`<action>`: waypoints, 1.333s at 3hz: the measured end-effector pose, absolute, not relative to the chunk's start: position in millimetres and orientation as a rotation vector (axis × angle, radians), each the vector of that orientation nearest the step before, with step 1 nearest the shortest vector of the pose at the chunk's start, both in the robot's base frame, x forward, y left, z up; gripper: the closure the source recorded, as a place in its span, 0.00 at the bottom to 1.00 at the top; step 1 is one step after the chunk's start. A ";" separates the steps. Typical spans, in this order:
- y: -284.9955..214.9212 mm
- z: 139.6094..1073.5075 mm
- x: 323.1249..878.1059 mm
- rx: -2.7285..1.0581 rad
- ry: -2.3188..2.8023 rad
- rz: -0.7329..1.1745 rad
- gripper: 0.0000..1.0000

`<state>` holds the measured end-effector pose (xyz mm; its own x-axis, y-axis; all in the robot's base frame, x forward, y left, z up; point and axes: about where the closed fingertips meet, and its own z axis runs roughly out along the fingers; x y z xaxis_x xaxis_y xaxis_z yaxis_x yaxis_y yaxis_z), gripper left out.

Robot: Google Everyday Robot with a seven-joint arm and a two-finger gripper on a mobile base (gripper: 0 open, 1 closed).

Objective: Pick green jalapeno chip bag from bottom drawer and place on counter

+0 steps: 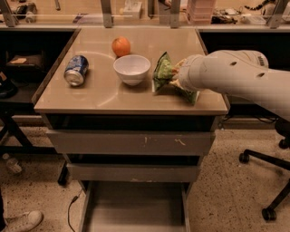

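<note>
On the counter [104,97], green chip bag [161,72] stands on edge, touching my gripper [177,75] on its left side, long axis upright. Grip state: I cannot tell. Bottom drawer [136,206] open, well below.

You're looking at a speckled terrazzo floor [235,190] in warm light, with a black caster chair base [267,181] at the right. Behind, metal posts [107,11] carry a cluttered shelf [213,16]. A white shoe [20,222] shows bottom left. The gripper [174,79] sits over the counter's [104,95] right side.
</note>
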<state>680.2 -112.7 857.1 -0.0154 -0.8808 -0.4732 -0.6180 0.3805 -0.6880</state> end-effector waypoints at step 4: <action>-112.7 860.9 680.2 -1.328 1.724 -0.360 0.00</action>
